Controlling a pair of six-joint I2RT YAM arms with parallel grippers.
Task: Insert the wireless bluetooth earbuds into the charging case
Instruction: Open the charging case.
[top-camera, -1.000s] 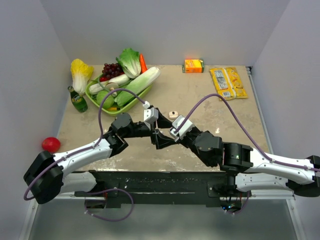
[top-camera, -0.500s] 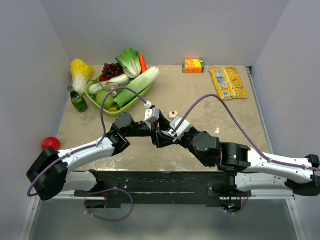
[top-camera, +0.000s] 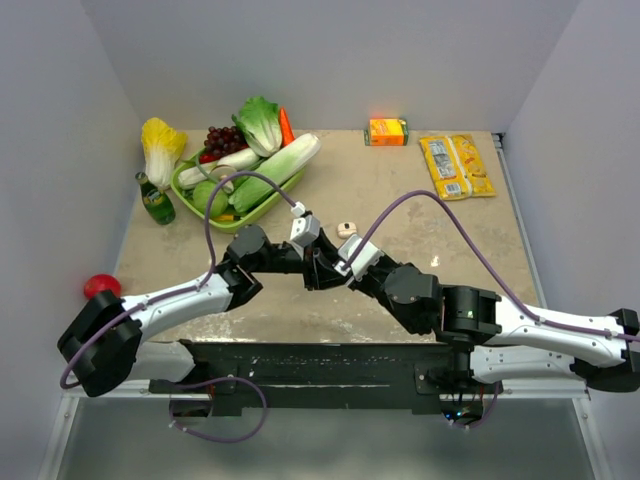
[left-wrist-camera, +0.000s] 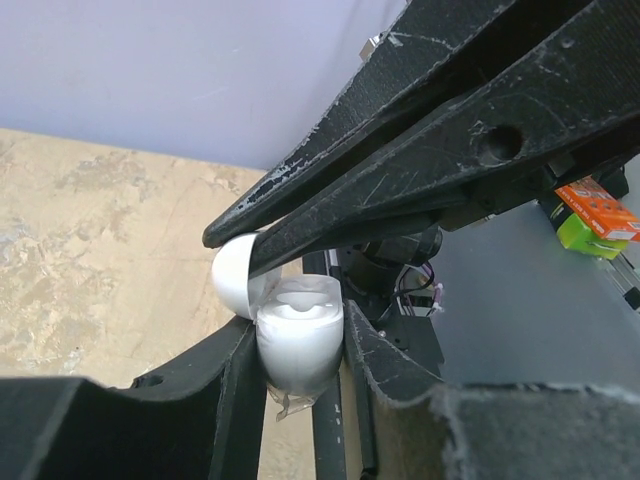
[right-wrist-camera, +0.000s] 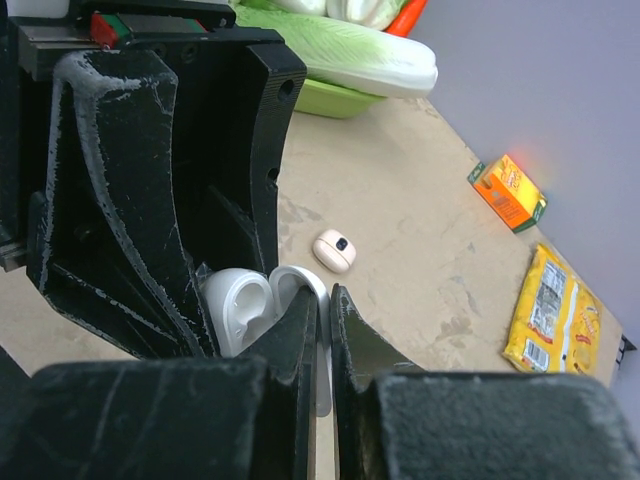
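Observation:
The white charging case (left-wrist-camera: 298, 350) stands upright between the fingers of my left gripper (left-wrist-camera: 297, 325), which is shut on its body. Its hinged lid (left-wrist-camera: 230, 280) is swung open to the left. My right gripper (right-wrist-camera: 325, 300) is shut on that lid (right-wrist-camera: 300, 285), its fingers reaching in over the case from above. The case's open well (right-wrist-camera: 232, 305) faces the right wrist camera. One small cream object (right-wrist-camera: 334, 250) with a dark dot lies on the table beyond the case, also visible from above. Both grippers meet at mid-table (top-camera: 325, 265).
A green tray (top-camera: 190, 190) of vegetables sits at the back left, with a green bottle (top-camera: 155, 200) beside it. An orange carton (top-camera: 388, 131) and a yellow packet (top-camera: 456, 165) lie at the back right. A red ball (top-camera: 100, 287) rests off the table's left edge.
My left gripper has closed from open onto the case body. The left arm has shifted slightly; the right gripper stays shut on the lid.

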